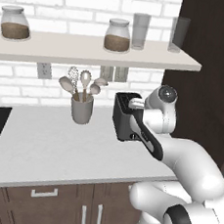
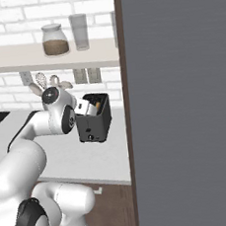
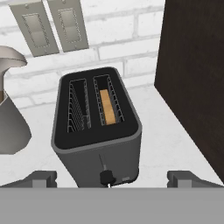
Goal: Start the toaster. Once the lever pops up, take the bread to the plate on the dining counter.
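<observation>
Item one, nearest our lens: the gripper (image 3: 112,179), its two fingertips spread wide at the bottom corners of the hand view, holding nothing. We place it just in front of the toaster's narrow end.

Item two: the toaster (image 3: 96,131), dark, upright on the light worktop (image 1: 51,146), near the brick wall. Its lever (image 3: 106,177) sits low on the near face, between our fingertips.

Item three: the bread (image 3: 107,106), a golden slice sunk in the right-hand slot; the left slot is bare.

Item four: utensil crock (image 1: 81,109), beside the toaster, and a dark tall panel (image 3: 192,78) close on the other side.

Risks, as we judge them:
- Open fingers could straddle the lever and miss it.
- An off-centre push could shove the toaster back or tip it.
- Reaching for the bread early would catch the slot wires.
- A wide swing could clip the dark panel or the crock.
</observation>
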Tool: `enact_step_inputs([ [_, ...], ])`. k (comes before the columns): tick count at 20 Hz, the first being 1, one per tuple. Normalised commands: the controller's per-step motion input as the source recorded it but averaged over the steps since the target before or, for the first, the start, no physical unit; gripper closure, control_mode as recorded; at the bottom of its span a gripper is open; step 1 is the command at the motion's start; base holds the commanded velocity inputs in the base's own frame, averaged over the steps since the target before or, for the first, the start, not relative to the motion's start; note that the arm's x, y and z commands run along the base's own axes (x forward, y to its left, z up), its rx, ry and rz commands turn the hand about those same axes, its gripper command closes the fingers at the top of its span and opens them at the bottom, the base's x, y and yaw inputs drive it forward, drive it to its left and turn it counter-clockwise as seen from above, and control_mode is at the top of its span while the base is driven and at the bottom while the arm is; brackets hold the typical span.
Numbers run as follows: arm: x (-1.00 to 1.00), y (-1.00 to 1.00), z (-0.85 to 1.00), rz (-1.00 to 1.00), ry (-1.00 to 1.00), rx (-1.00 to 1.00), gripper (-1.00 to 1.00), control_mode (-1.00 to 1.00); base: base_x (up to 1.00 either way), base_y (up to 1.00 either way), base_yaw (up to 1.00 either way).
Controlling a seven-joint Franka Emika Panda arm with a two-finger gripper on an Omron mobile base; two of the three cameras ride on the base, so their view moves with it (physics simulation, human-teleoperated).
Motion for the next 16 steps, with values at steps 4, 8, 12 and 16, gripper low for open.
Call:
enact_step_inputs([
  [4,0.0,0.0,0.0,0.0,0.0,0.0,-1.0,-1.0,0.0,0.0,0.0],
  [8,0.0,0.0,0.0,0.0,0.0,0.0,-1.0,-1.0,0.0,0.0,0.0],
  [12,0.0,0.0,0.0,0.0,0.0,0.0,-1.0,-1.0,0.0,0.0,0.0],
  [16,0.0,0.0,0.0,0.0,0.0,0.0,-1.0,-1.0,0.0,0.0,0.0],
])
